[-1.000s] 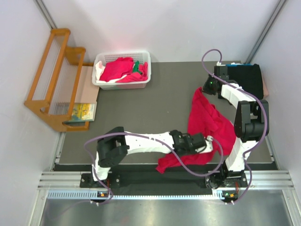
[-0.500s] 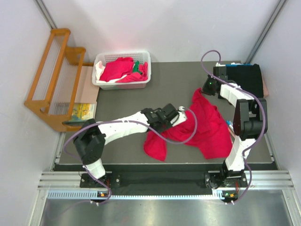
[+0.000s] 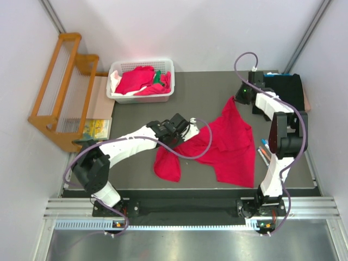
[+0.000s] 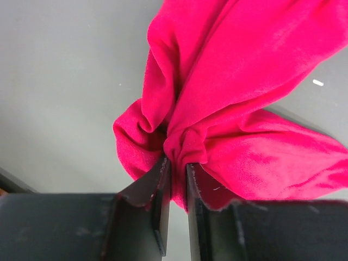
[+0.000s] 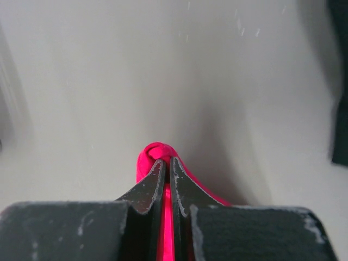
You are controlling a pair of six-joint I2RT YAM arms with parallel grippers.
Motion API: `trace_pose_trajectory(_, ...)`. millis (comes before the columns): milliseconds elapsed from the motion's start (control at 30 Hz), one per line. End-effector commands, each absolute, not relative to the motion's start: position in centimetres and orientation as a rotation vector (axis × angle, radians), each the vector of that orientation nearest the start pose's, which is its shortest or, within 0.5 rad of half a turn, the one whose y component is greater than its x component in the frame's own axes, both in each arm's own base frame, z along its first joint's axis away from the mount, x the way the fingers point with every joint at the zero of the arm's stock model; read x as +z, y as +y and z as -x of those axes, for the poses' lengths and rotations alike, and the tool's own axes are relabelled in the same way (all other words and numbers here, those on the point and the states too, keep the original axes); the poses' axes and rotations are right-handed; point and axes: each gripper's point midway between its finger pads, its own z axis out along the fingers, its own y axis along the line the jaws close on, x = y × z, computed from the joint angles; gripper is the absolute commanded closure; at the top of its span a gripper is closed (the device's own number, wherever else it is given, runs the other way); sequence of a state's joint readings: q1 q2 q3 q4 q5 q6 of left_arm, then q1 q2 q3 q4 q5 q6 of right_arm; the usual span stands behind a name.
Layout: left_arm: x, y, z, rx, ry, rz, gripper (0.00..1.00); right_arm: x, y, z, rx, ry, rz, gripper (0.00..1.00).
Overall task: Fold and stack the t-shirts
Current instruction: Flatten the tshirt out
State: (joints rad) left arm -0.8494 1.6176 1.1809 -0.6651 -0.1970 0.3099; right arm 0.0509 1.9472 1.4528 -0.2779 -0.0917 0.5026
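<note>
A crimson red t-shirt (image 3: 234,144) lies partly spread on the dark table (image 3: 136,166), with one end bunched at the left (image 3: 167,166). My left gripper (image 3: 188,129) (image 4: 176,163) sits at the shirt's left upper edge. Its jaws stand only narrowly apart, with a gathered fold of red cloth (image 4: 185,144) pinched between the tips. My right gripper (image 3: 240,98) (image 5: 167,159) is shut on the shirt's far corner (image 5: 151,155), just above the table. More t-shirts (image 3: 137,79), red with bits of green and white, fill the white basket (image 3: 117,97). A black t-shirt (image 3: 287,89) lies at the back right.
A wooden rack (image 3: 60,87) stands at the far left beside the table, with a colourful booklet (image 3: 95,129) at its foot. Small pen-like items (image 3: 263,151) lie by the right arm's lower link. The left arm's purple cable (image 3: 202,142) loops over the shirt.
The left gripper has carried its part of the shirt from the near edge leftward and away from me. The shirt now lies wider across the table. The right gripper shifted slightly back.
</note>
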Motion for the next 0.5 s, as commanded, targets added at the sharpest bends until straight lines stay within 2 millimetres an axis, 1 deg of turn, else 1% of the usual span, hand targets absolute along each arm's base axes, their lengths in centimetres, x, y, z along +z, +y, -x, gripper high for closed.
trace_pose_trajectory(0, 11.2, -22.7, -26.3, 0.058, 2.211, -1.393, 0.77, 12.8, 4.0, -54.4, 0.355, 2.215, -0.524, 1.0)
trace_pose_trajectory(33, 11.5, -22.6, -26.3, 0.055, 2.206, -1.39, 0.75, 12.0, 3.8, -54.6, 0.352, 2.233, -0.528, 1.0)
trace_pose_trajectory(67, 11.6, -22.5, -26.2, 0.052, 2.204, -1.392, 0.72, 11.8, 3.8, -54.9, 0.351, 2.241, -0.527, 1.0)
trace_pose_trajectory(100, 11.7, -22.3, -26.1, 0.053, 2.202, -1.401, 0.61, 12.3, 3.8, -55.4, 0.355, 2.235, -0.519, 1.0)
trace_pose_trajectory(133, 12.1, -22.1, -26.2, 0.05, 2.197, -1.393, 0.47, 11.2, 3.9, -55.4, 0.355, 2.266, -0.524, 1.0)
trace_pose_trajectory(167, 12.2, -22.0, -26.2, 0.043, 2.195, -1.39, 0.36, 11.0, 4.0, -55.5, 0.363, 2.273, -0.522, 1.0)
trace_pose_trajectory(200, 12.4, -21.8, -26.4, 0.037, 2.185, -1.395, 0.32, 10.8, 4.3, -55.6, 0.375, 2.278, -0.527, 1.0)
trace_pose_trajectory(233, 12.8, -21.2, -27.2, 0.028, 2.185, -1.354, 0.33, 10.2, 4.3, -55.6, 0.377, 2.286, -0.532, 1.0)
trace_pose_trajectory(300, 13.0, -20.2, -28.5, 0.034, 2.185, -1.315, 0.34, 9.9, 4.4, -55.6, 0.379, 2.289, -0.531, 1.0)
trace_pose_trajectory(333, 12.9, -18.8, -30.0, 0.055, 2.211, -1.257, 0.39, 9.7, 4.3, -55.6, 0.372, 2.29, -0.533, 1.0)
trace_pose_trajectory(367, 13.1, -18.1, -30.9, 0.07, 2.215, -1.241, 0.42, 9.7, 4.2, -55.6, 0.367, 2.292, -0.534, 1.0)
trace_pose_trajectory(400, 12.9, -16.5, -32.0, 0.086, 2.247, -1.192, 0.46, 9.8, 4.0, -55.7, 0.361, 2.289, -0.529, 1.0)
trace_pose_trajectory(433, 12.4, -15.9, -32.5, 0.092, 2.273, -1.18, 0.53, 9.8, 4.0, -55.8, 0.358, 2.289, -0.528, 1.0)
trace_pose_trajectory(467, 12.4, -15.4, -33.2, 0.094, 2.279, -1.162, 0.57, 9.7, 4.0, -55.8, 0.355, 2.295, -0.53, 1.0)
